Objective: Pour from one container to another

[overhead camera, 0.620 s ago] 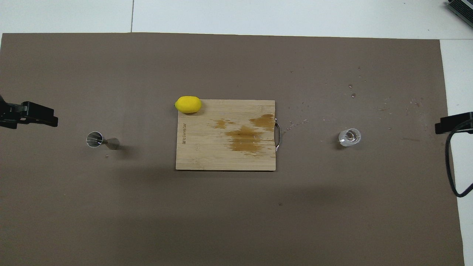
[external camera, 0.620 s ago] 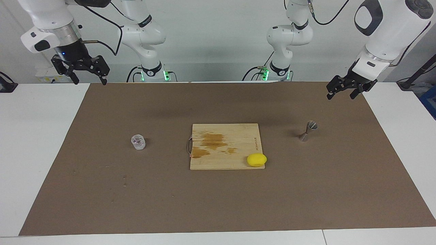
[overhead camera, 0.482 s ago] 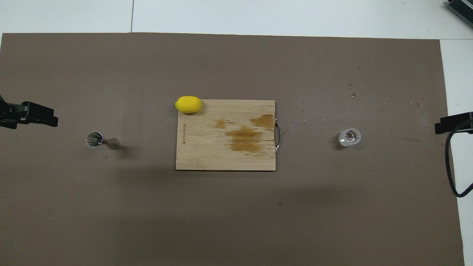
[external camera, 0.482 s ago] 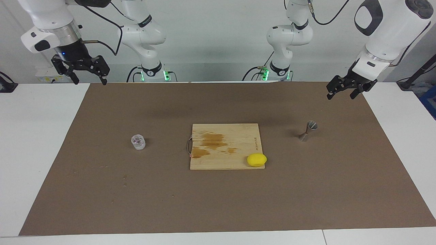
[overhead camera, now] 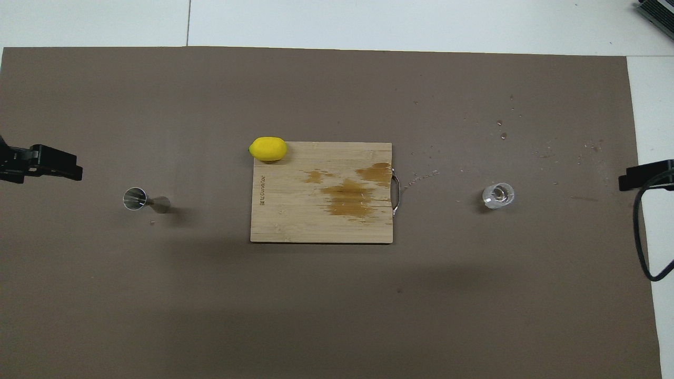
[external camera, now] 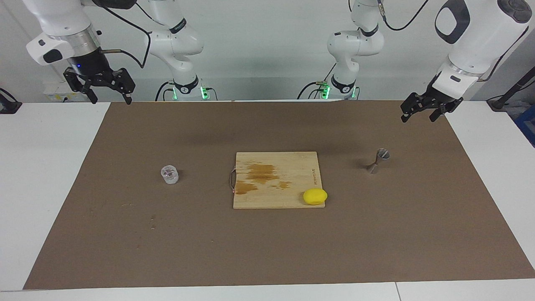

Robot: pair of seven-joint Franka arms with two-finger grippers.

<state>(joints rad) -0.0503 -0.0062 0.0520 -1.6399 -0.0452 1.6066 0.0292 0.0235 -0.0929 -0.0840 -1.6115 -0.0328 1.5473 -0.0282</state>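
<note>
Brown mat [external camera: 267,251]: both grippers, left [external camera: 419,113] and right [external camera: 110,97], spread, empty, edge-cropped overhead.

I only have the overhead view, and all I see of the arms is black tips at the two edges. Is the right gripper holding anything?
Observer: No. The right gripper hangs empty with its jaws open, well above the mat's corner at the right arm's end and clear of the glass cup.
Operator: And the left one?
Observer: The left gripper is also empty with its jaws open. It is up in the air and not touching the jigger.
Operator: From here the jigger looks tipped over. Is it?
Observer: No. It stands on one cone with the other cone's open mouth facing up.
</note>
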